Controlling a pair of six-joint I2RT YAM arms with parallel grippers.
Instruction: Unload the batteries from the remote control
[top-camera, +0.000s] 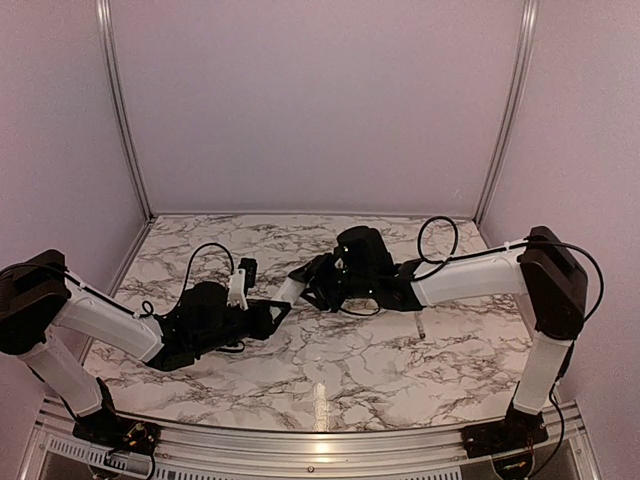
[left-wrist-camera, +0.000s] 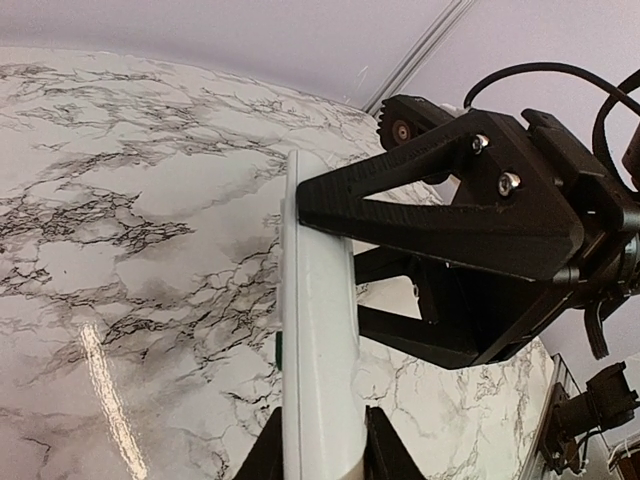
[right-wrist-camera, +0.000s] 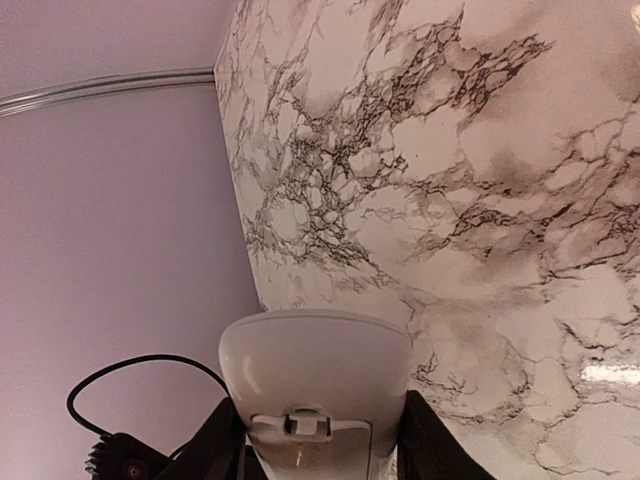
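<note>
Left pincer (left-wrist-camera: 322, 445): narrow, pressed from both sides on the front and back faces of the remote (left-wrist-camera: 318, 320), at its left end. Right pincer (right-wrist-camera: 318, 440): about half wide, clamped on the right end, just beside a small cover clip (right-wrist-camera: 305, 425). Between the two, then, a remote held off the table (top-camera: 380, 370), over its middle, running left to right from one pincer into the other.

Probably light and stiff. Hard glossy plastic with rounded ends, so apt to slip or twist under a pinch. Best taken by the long sides near one end, leaving the cover face free. No call for a hard squeeze: thin shell, and a clip that looks easy to snap.

Batteries not in sight, presumably inside under the cover. Small, round and smooth by the task's sense, so likely to roll once out. Cannot tell from these views whether the cover sits fully latched.
</note>
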